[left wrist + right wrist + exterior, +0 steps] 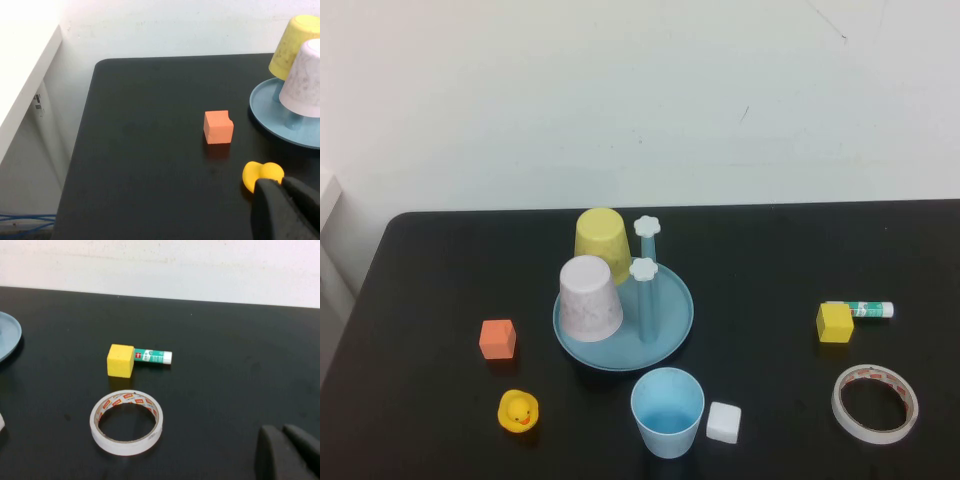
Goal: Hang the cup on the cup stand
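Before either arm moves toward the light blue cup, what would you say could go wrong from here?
1. The light blue cup stands upright with a white cube close beside it, which a descending gripper might knock.
2. On the cup stand, the yellow cup and pale cup sit near the free pegs, so hanging could bump them.
3. The left gripper and right gripper are shut at the table's near side and must open first.

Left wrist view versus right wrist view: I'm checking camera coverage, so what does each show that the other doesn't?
Only the left wrist view: the orange block, rubber duck, yellow cup, pinkish-white cup and the shut left gripper.

Only the right wrist view: the yellow block, glue stick, tape roll and the shut right gripper.

Both: the cup stand dish and black table.
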`<state>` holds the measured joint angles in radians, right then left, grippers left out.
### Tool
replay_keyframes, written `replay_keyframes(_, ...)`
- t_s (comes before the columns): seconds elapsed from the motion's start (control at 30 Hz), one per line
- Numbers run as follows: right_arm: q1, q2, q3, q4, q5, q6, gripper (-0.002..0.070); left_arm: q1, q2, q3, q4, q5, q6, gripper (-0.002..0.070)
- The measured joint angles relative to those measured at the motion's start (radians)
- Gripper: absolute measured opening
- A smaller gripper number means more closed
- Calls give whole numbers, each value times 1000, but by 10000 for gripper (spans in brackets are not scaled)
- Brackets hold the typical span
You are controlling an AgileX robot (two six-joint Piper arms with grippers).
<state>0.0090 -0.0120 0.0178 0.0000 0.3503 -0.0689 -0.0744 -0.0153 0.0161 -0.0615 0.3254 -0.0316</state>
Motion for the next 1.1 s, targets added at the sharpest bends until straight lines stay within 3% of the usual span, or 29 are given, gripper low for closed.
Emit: replay_keyframes(1.1,0,0,0,0,0,0,0,0,0,0,31,0,0,-1)
